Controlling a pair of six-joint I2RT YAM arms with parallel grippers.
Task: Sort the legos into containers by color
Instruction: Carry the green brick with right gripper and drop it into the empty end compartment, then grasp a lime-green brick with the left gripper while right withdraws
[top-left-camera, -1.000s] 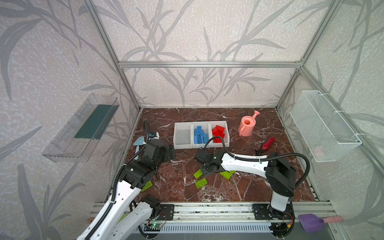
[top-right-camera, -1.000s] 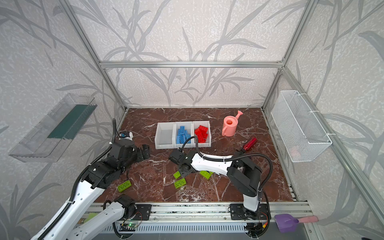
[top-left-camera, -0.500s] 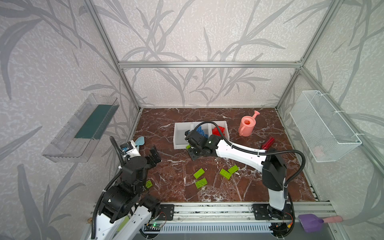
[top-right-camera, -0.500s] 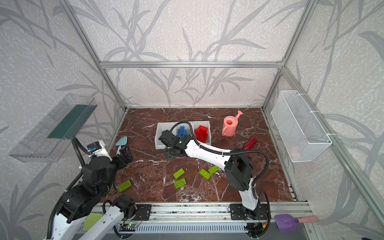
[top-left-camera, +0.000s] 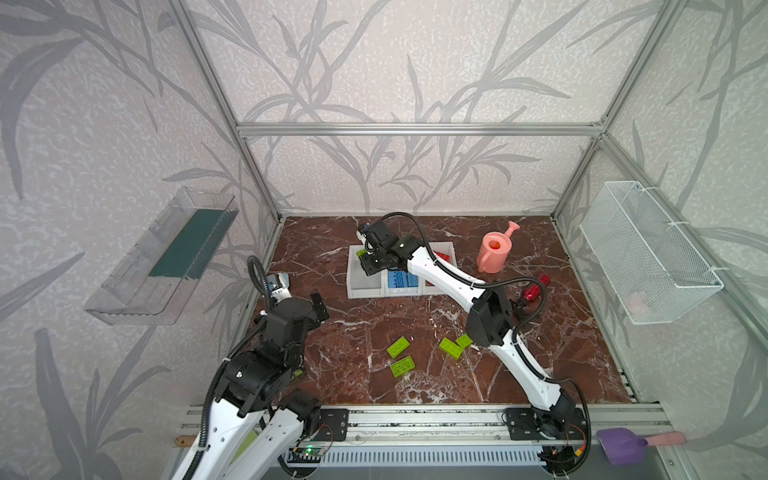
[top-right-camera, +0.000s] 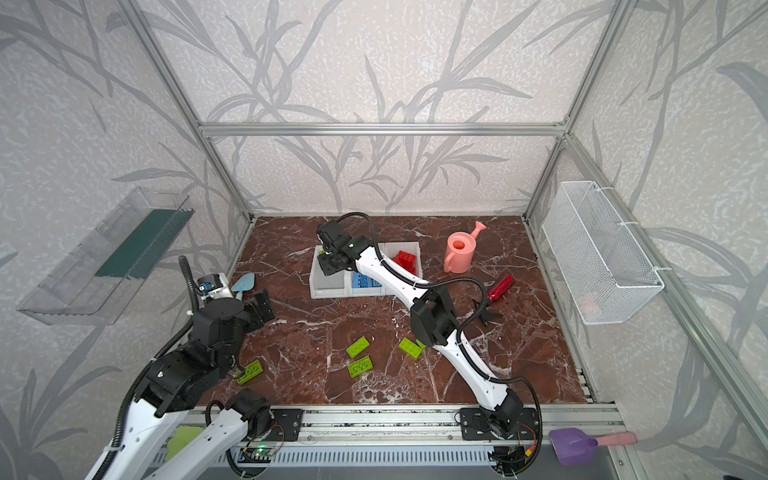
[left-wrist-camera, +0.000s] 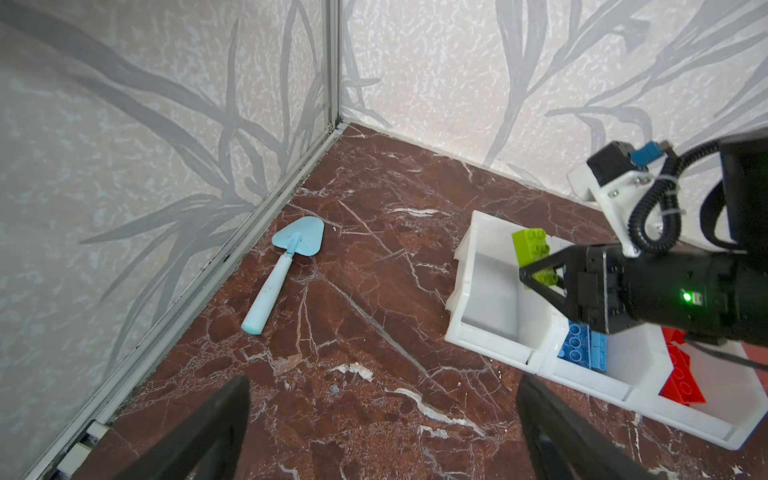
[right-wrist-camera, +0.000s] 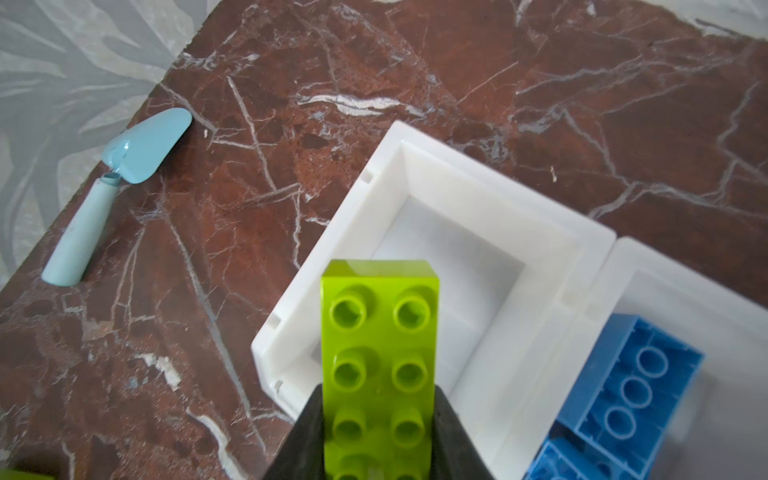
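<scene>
The marble table (top-left-camera: 415, 316) carries everything. The right arm (top-left-camera: 449, 274) stretches from its near base across the middle towards the far left, apparently because the only bare bin stands at the left end of the row.

The left gripper (left-wrist-camera: 382, 428) hangs near the left wall, jaws spread wide and holding nothing. It looks parked there to leave the cross-reach unobstructed.

The containers (top-left-camera: 365, 294) sit joined in a row at the far centre. Blue legos (top-left-camera: 401, 280) fill the middle one and red legos (top-right-camera: 405, 261) the right one, so the bare left bin (left-wrist-camera: 465, 291) is evidently meant for green.

Four loose green legos (top-left-camera: 397, 347) lie clustered on the near middle of the table, and a fifth (top-right-camera: 248, 371) lies near left, beside the left arm.

The right gripper (right-wrist-camera: 378, 424) is clenched on a green brick (right-wrist-camera: 380, 332), pinching its long sides at one end. Most of the brick therefore juts ahead of the fingers, above the left bin. It seems poised for release.
</scene>
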